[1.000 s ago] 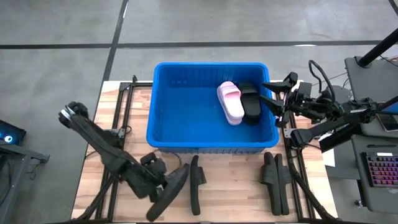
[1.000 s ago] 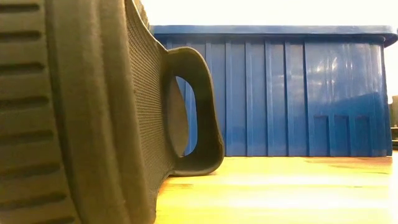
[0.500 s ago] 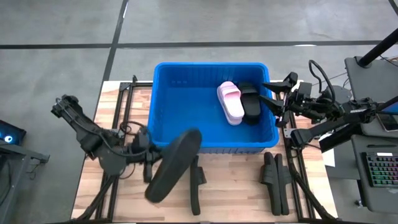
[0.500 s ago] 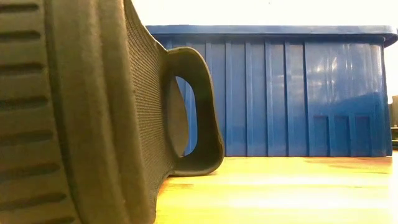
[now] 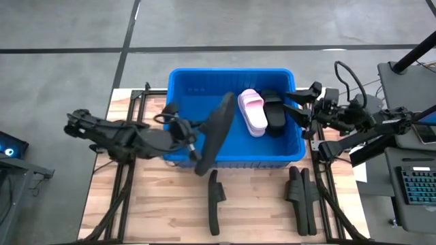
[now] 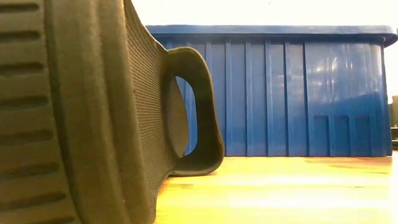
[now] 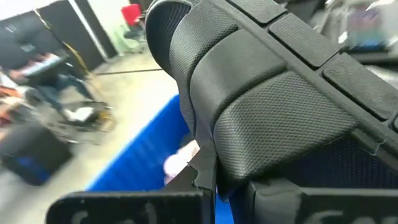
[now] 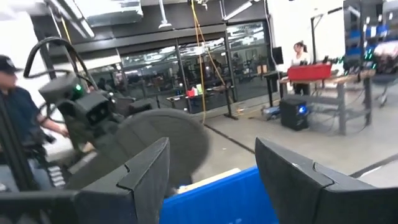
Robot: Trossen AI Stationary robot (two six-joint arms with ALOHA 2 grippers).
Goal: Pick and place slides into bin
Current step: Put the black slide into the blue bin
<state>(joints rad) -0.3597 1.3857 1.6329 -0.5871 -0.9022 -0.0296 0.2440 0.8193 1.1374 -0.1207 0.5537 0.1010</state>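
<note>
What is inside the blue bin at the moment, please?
Inside the bin lie a pink slide and a black slide, side by side at its right end. The left gripper holds another black slide above the front rim, hiding some of the floor.

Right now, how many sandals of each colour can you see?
Pink sandals: 1, in the bin
Black sandals: 5 (1 lifted over the bin, 1 in the bin, 3 on the table)
Total: 6 that I can tell apart; stacked ones could hide more.
</note>
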